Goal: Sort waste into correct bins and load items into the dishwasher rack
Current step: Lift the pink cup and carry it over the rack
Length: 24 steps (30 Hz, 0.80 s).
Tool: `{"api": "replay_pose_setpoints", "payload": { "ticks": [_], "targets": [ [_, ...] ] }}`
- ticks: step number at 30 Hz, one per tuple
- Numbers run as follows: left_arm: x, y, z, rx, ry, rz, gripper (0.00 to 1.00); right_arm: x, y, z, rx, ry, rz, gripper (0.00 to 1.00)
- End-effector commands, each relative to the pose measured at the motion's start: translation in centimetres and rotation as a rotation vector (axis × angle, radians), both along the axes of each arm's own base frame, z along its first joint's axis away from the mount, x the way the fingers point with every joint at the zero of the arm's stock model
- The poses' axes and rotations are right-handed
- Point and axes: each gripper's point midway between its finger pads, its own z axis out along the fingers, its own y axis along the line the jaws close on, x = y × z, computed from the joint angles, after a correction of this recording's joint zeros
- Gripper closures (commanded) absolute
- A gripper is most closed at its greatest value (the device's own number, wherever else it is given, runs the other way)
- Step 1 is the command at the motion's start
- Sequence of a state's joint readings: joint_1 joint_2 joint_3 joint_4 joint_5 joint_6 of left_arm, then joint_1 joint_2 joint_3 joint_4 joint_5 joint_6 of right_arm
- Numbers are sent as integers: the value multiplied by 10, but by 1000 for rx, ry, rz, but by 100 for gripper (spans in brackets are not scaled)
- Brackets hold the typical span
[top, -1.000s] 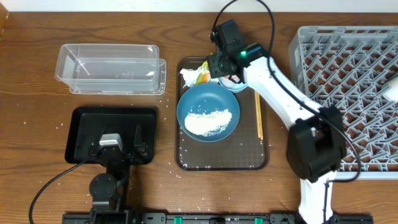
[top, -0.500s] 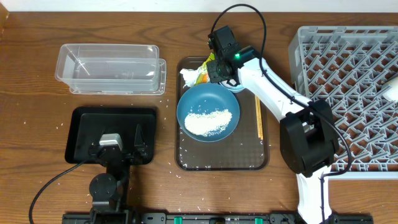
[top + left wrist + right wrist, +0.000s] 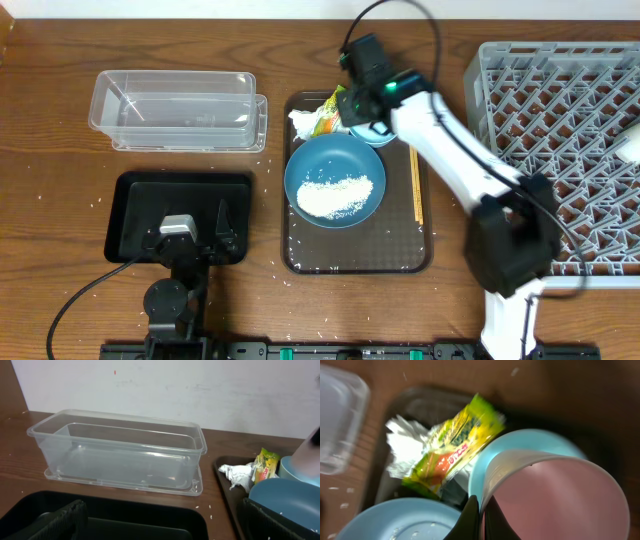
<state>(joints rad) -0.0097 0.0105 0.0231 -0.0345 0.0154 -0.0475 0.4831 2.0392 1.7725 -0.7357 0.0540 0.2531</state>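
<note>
Narrowed since earlier, the right tool is clamped on the rim of the pink cup for lifting; the left tool is parked open.

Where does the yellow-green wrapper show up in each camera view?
Overhead: the wrapper lies at the top end of the brown tray, above the blue dish.
Left wrist: the wrapper is at the far right, mid-height, beyond the blue dish.
Right wrist: the wrapper is centre-left, beside the pink cup.
Shared landmark: the crumpled white tissue, against the wrapper's left side in every view.
</note>
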Motion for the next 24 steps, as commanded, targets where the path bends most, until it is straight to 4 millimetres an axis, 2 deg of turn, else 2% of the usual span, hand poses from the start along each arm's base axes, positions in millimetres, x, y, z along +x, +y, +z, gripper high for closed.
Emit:
{"api": "replay_pose_setpoints", "payload": {
  "ticks": [1, 5, 8, 10, 13, 16, 20, 24],
  "targets": [
    [-1, 5, -17, 16, 50, 26, 2, 6, -44, 96, 89, -165, -94, 99],
    [-1, 5, -17, 16, 50, 26, 2, 1, -109, 152, 149, -245, -184, 99],
    [-1, 5, -17, 16, 50, 26, 2, -3, -165, 176, 141, -292, -241, 99],
    [-1, 5, -17, 16, 50, 26, 2, -5, -203, 184, 129, -310, -288, 99],
    [-1, 5, -17, 16, 50, 26, 2, -7, -263, 183, 149, -302, -387, 99],
    [-1, 5, -17, 16, 50, 26, 2, -10, -308, 176, 245, -282, -435, 99],
    [-1, 5, -17, 16, 50, 26, 2, -11, -355, 168, 409, -281, -435, 99],
    [-1, 5, -17, 16, 50, 26, 2, -10, -384, 149, 589, -258, -410, 99]
  ]
}}
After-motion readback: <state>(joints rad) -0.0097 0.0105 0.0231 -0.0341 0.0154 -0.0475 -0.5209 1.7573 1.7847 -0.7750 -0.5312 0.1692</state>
